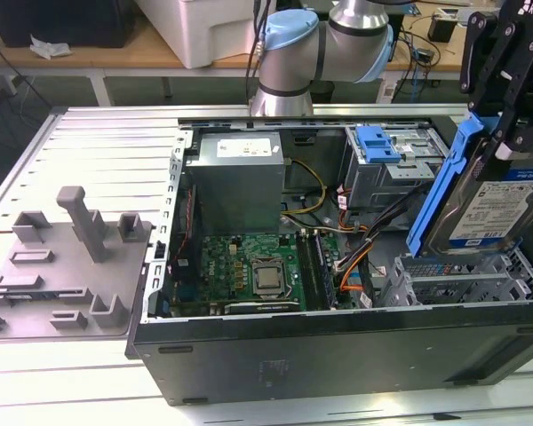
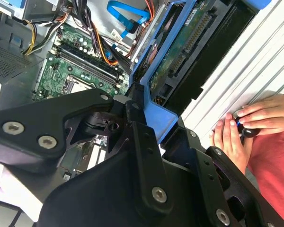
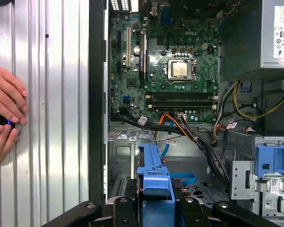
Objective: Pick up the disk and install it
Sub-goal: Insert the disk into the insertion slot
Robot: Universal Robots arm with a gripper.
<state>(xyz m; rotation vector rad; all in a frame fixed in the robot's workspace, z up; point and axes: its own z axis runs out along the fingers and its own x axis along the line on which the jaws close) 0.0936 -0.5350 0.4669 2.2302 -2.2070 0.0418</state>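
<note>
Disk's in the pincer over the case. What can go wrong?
The disk hangs tilted in the pincer over the drive bay; it may jam on the bay's wall.
The cable bundle runs beside that bay and might snag the disk's rail.
A person's hand rests on the table by the case, possibly in the arm's way.

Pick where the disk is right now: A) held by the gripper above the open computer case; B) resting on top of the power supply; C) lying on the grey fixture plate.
A: the gripper is shut on the disk, holding it tilted in the air over the computer case.
</note>
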